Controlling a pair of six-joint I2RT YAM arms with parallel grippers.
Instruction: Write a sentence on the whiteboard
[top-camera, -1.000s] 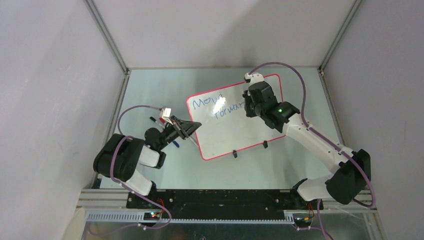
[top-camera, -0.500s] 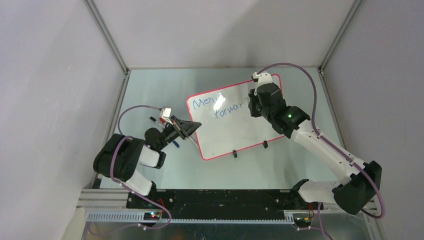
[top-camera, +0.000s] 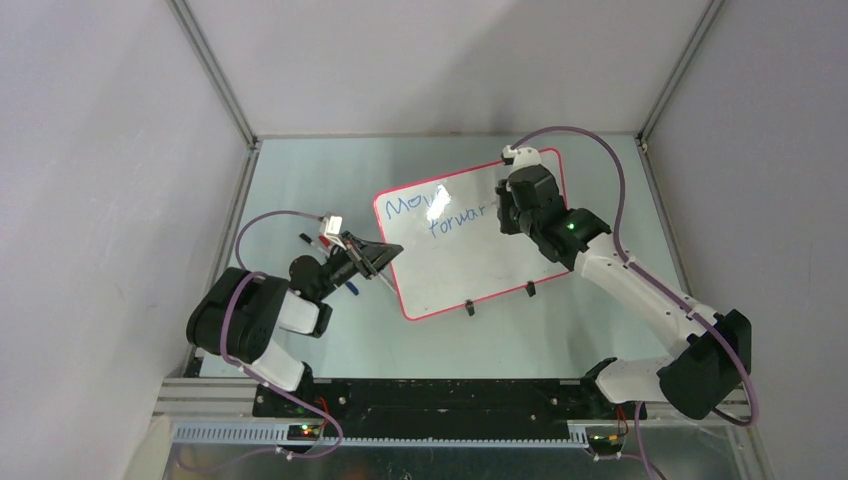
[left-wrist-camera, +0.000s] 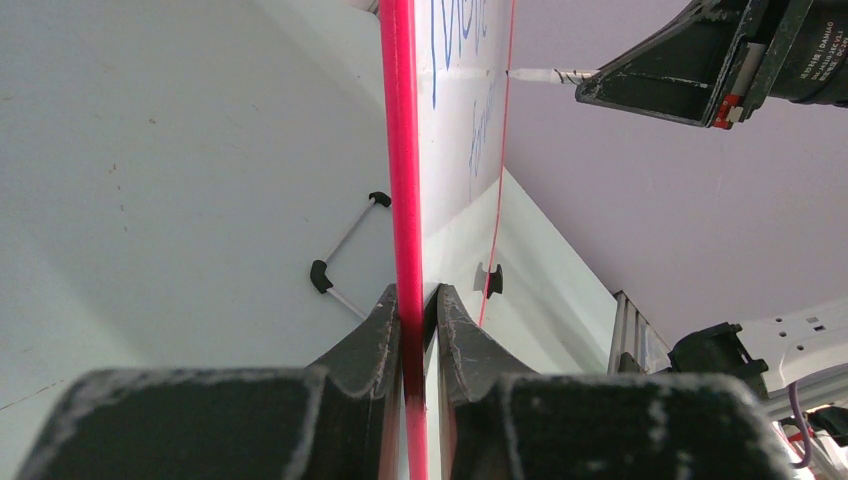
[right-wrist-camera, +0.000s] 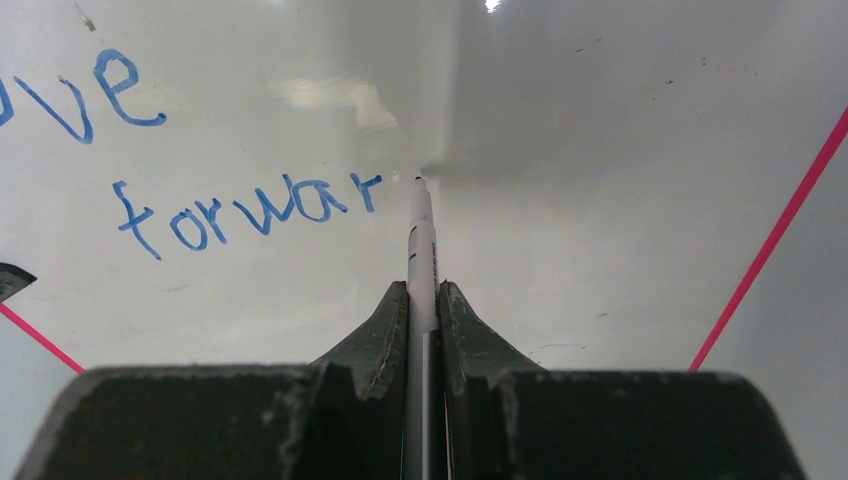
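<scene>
**Right wrist view: writing stands at "forwar", one letter short of the second word**

Status of work. The whiteboard (top-camera: 460, 265) sits on the table (top-camera: 300, 180), right of centre, with its two black clip feet (top-camera: 469, 308) on the near edge. The sentence (right-wrist-camera: 250, 205) is partly written in blue. The top external view reads "Move" on the upper line and "forwar" stepped below it to the right. My judgement is that the closing letter of that word is in hand. Any further words are not yet begun, and the lower half of the board is unmarked.

Hands. The right hand (right-wrist-camera: 423, 292) is closed on a white marker (right-wrist-camera: 421, 240). Its tip lies just right of the final "r" and is held just off the board. The left hand (left-wrist-camera: 411, 300) is clamped on the red-pink frame (left-wrist-camera: 400, 150) at the board's left edge, steadying it.

Legible writing. Only "ve" and "forwar" read clearly in the right wrist view. Dark print on the marker barrel and a small label on the right hand's housing, seen from the left wrist, are too small to read.
</scene>
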